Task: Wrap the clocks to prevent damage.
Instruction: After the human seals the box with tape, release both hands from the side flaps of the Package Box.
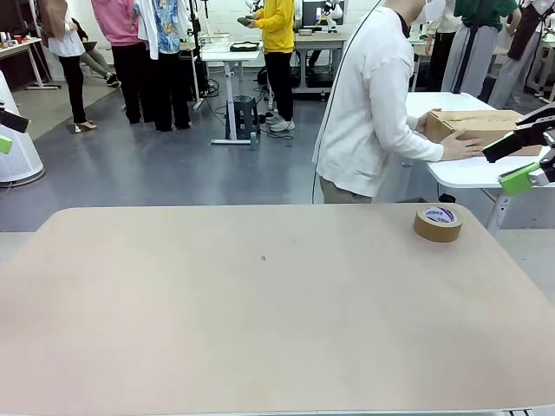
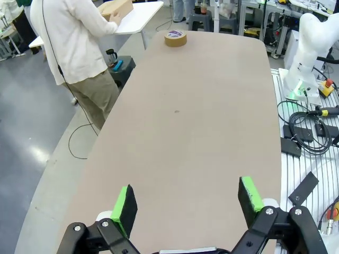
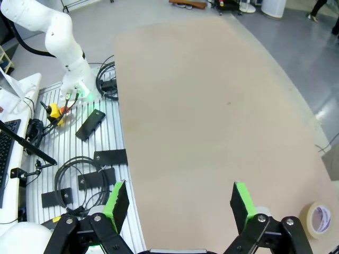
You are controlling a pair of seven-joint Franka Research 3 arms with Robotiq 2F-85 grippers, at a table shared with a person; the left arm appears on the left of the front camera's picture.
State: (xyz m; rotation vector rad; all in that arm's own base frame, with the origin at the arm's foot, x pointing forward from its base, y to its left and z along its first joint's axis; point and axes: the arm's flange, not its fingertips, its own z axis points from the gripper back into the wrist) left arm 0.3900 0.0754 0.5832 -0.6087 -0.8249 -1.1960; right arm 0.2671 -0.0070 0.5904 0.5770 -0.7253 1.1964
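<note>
Both grippers, left (image 2: 185, 203) and right (image 3: 177, 203), hover spread wide and empty above the table (image 1: 260, 321) (tape roll (image 1: 438, 223) at its far edge), while a person (image 1: 373, 104) handles a cardboard box (image 1: 477, 128)

Bright, even overhead light; soft glare on the grey floor (image 2: 37, 153); wrist views bend outward from the jaws; focus sharp.
</note>
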